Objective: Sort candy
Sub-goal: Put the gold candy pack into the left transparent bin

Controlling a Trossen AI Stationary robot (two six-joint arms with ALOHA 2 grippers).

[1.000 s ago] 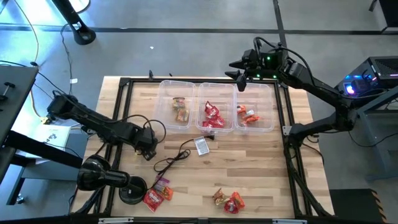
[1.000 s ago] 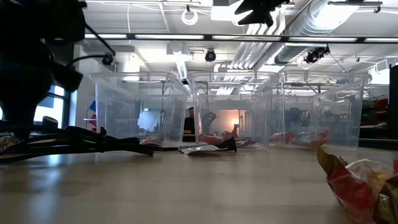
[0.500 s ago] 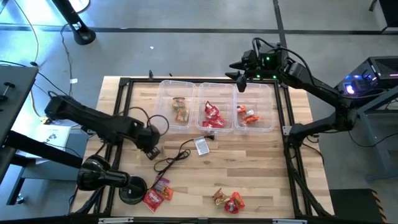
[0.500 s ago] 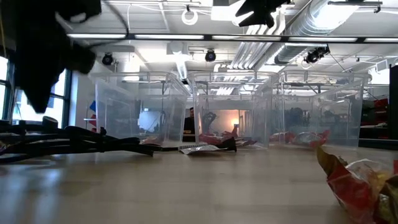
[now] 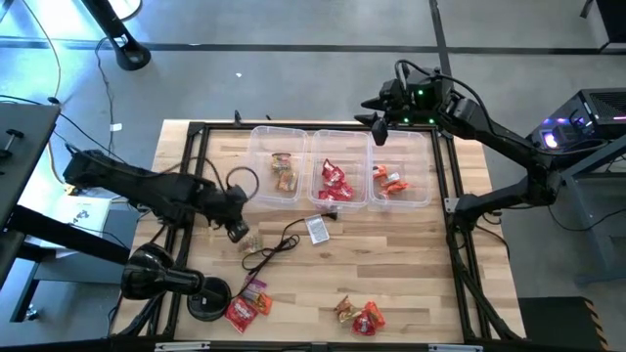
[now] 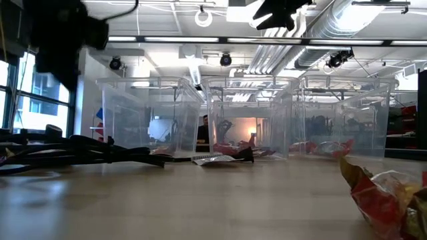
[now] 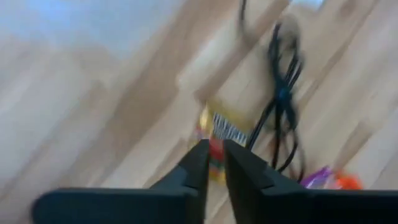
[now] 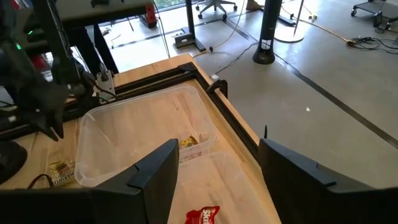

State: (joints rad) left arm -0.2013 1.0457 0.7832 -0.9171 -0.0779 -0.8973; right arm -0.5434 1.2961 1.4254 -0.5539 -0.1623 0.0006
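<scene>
My left gripper (image 5: 238,232) hangs above the left middle of the table, its fingers (image 7: 214,155) almost together with nothing seen between them. A gold and red candy (image 7: 219,134) lies on the wood just beyond its fingertips; it also shows as candy (image 5: 245,242) in the high view. My right gripper (image 5: 377,122) waits open above the far edge by the right bin. More candy lies loose near the front: one heap (image 5: 246,301) on the left and another (image 5: 360,315) in the middle.
Three clear bins stand in a row at the far side. The left bin (image 5: 262,147) holds brown-gold pieces, the middle bin (image 5: 342,142) red ones, the right bin (image 5: 416,156) orange ones. A grey tag (image 5: 317,229) with a black cable (image 5: 269,252) lies mid-table.
My left gripper has risen from the table and drawn a little toward the far edge. The gold candy it stood over now shows on the wood beside it. My right arm has kept still.
</scene>
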